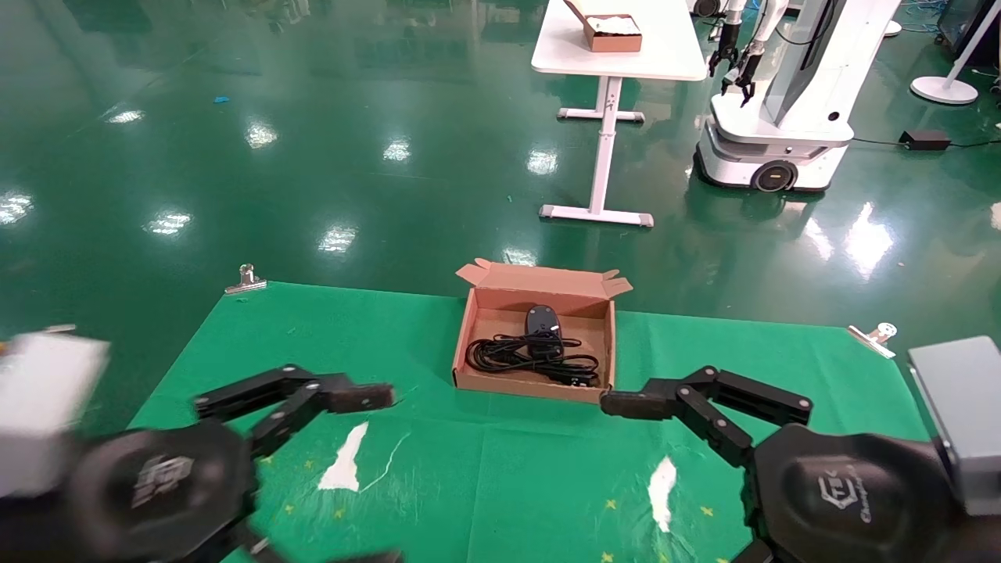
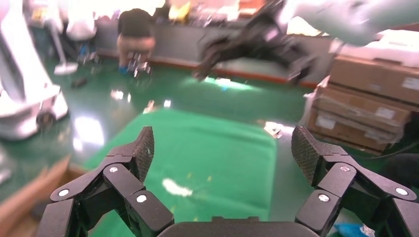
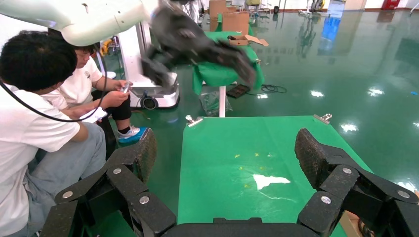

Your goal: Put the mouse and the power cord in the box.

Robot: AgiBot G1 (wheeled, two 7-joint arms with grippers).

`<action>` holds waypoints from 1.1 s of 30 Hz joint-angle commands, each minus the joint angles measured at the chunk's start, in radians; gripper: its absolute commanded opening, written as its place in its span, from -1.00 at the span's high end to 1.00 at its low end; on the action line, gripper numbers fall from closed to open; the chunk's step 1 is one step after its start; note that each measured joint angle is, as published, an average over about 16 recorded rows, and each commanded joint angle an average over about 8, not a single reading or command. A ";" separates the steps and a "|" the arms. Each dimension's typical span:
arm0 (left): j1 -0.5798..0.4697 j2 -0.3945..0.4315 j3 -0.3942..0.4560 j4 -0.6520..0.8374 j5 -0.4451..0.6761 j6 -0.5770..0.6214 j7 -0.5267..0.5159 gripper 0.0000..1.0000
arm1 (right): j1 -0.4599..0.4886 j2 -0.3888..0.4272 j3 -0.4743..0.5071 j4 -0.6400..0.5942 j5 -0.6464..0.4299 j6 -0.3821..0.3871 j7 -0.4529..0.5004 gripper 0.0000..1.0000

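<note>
The shallow brown cardboard box [image 1: 535, 338] sits at the middle of the far edge of the green-covered table [image 1: 438, 469], flaps open; the small black oval mouse [image 1: 542, 320] lies inside it toward the far wall, and the looped thick black power cord [image 1: 532, 358] lies inside too, just nearer; the left gripper [image 1: 344, 438] hovers over the near left part of the table, jaws apart and empty; the right gripper [image 1: 665, 438] hovers near right, jaws apart, one fingertip close by the box's near right corner

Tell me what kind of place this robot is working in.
Probably a robotics lab or test hall: a glossy green floor, another wheeled robot beside a white table, and stacked cardboard cartons along the wall.
</note>
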 commanded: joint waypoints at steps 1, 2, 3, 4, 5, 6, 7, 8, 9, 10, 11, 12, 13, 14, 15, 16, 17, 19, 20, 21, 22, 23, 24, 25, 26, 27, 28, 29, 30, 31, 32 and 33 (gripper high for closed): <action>0.026 -0.019 -0.036 -0.026 -0.045 0.030 0.022 -1.00 | 0.000 0.000 0.000 0.000 0.000 0.000 0.000 -1.00; 0.032 -0.024 -0.044 -0.032 -0.055 0.036 0.026 -1.00 | 0.000 0.000 0.000 0.000 0.000 0.000 0.000 -1.00; 0.036 -0.027 -0.050 -0.036 -0.063 0.041 0.028 -1.00 | 0.000 0.000 0.000 0.000 0.001 0.000 0.000 -1.00; 0.039 -0.029 -0.055 -0.039 -0.068 0.045 0.030 -1.00 | -0.001 0.001 0.000 0.000 0.001 0.000 0.000 -1.00; 0.042 -0.032 -0.059 -0.042 -0.074 0.049 0.032 -1.00 | -0.001 0.001 0.000 0.000 0.001 -0.001 0.000 -1.00; 0.043 -0.032 -0.060 -0.042 -0.075 0.049 0.031 -1.00 | -0.001 0.001 0.000 0.000 0.001 0.000 0.000 -1.00; 0.042 -0.032 -0.058 -0.041 -0.074 0.048 0.030 -1.00 | -0.001 0.001 0.000 0.000 0.001 0.000 0.000 -1.00; 0.041 -0.031 -0.056 -0.040 -0.071 0.046 0.029 -1.00 | -0.001 0.000 0.000 0.000 0.001 0.000 0.000 -1.00; 0.039 -0.029 -0.054 -0.038 -0.068 0.045 0.029 -1.00 | -0.001 0.000 0.000 0.000 0.001 0.000 0.000 -1.00; 0.038 -0.028 -0.051 -0.036 -0.065 0.043 0.028 -1.00 | 0.000 0.000 0.000 0.000 0.001 0.000 0.000 -1.00; 0.036 -0.027 -0.049 -0.035 -0.062 0.041 0.027 -1.00 | 0.000 0.000 0.000 0.000 0.001 0.000 0.000 -1.00; 0.034 -0.026 -0.047 -0.033 -0.059 0.039 0.026 -1.00 | 0.000 0.000 0.000 0.000 0.001 0.000 0.000 -1.00; 0.033 -0.025 -0.045 -0.032 -0.057 0.038 0.026 -1.00 | 0.000 0.000 0.000 0.000 0.001 0.000 0.000 -1.00; 0.032 -0.024 -0.043 -0.031 -0.054 0.036 0.025 -1.00 | 0.000 0.000 0.000 0.000 0.000 0.000 0.000 -1.00; 0.031 -0.023 -0.042 -0.030 -0.052 0.035 0.024 -1.00 | 0.000 0.000 0.000 0.000 0.000 0.000 0.000 -1.00; 0.030 -0.022 -0.040 -0.029 -0.050 0.034 0.024 -1.00 | 0.000 0.000 0.000 0.000 0.000 0.000 0.000 -1.00; 0.029 -0.022 -0.039 -0.028 -0.049 0.032 0.023 -1.00 | 0.000 0.000 0.000 0.000 0.000 0.000 0.000 -1.00; 0.027 -0.020 -0.037 -0.026 -0.046 0.030 0.022 -1.00 | 0.000 0.000 0.000 0.000 0.000 0.000 0.000 -1.00; 0.026 -0.020 -0.036 -0.025 -0.044 0.029 0.022 -1.00 | 0.000 0.000 0.000 -0.001 0.000 0.000 0.000 -1.00; 0.026 -0.019 -0.035 -0.025 -0.043 0.029 0.022 -1.00 | 0.000 0.000 0.000 -0.001 0.000 0.000 0.000 -1.00; 0.025 -0.019 -0.034 -0.024 -0.042 0.028 0.021 -1.00 | 0.000 0.000 0.000 -0.001 0.000 0.000 0.000 -1.00; 0.024 -0.018 -0.033 -0.024 -0.041 0.027 0.021 -1.00 | 0.000 0.000 0.000 -0.001 0.000 0.000 0.000 -1.00; 0.024 -0.018 -0.032 -0.023 -0.040 0.027 0.021 -1.00 | 0.000 0.000 0.000 -0.001 0.000 0.001 0.000 -1.00; 0.023 -0.018 -0.031 -0.022 -0.039 0.026 0.020 -1.00 | 0.000 0.000 0.000 -0.001 0.000 0.001 0.000 -1.00; 0.023 -0.017 -0.031 -0.022 -0.038 0.025 0.020 -1.00 | 0.000 0.000 0.000 -0.001 0.000 0.001 0.000 -1.00; 0.022 -0.017 -0.030 -0.021 -0.037 0.025 0.020 -1.00 | 0.000 0.000 0.000 -0.001 0.000 0.001 0.000 -1.00; 0.022 -0.017 -0.030 -0.021 -0.037 0.025 0.020 -1.00 | 0.000 0.000 0.000 -0.001 0.000 0.001 0.000 -1.00; 0.022 -0.016 -0.029 -0.020 -0.036 0.024 0.020 -1.00 | 0.000 0.000 0.000 -0.001 0.000 0.001 0.000 -1.00; 0.021 -0.016 -0.029 -0.020 -0.035 0.024 0.019 -1.00 | 0.000 0.000 -0.001 -0.001 0.000 0.001 0.000 -1.00; 0.021 -0.016 -0.028 -0.020 -0.035 0.023 0.019 -1.00 | 0.000 0.000 -0.001 -0.001 0.000 0.001 0.000 -1.00; 0.021 -0.016 -0.028 -0.019 -0.034 0.023 0.019 -1.00 | 0.000 0.000 -0.001 -0.001 0.000 0.001 0.000 -1.00; 0.020 -0.015 -0.028 -0.019 -0.034 0.022 0.019 -1.00 | 0.000 0.000 0.000 -0.001 0.000 0.001 0.000 -1.00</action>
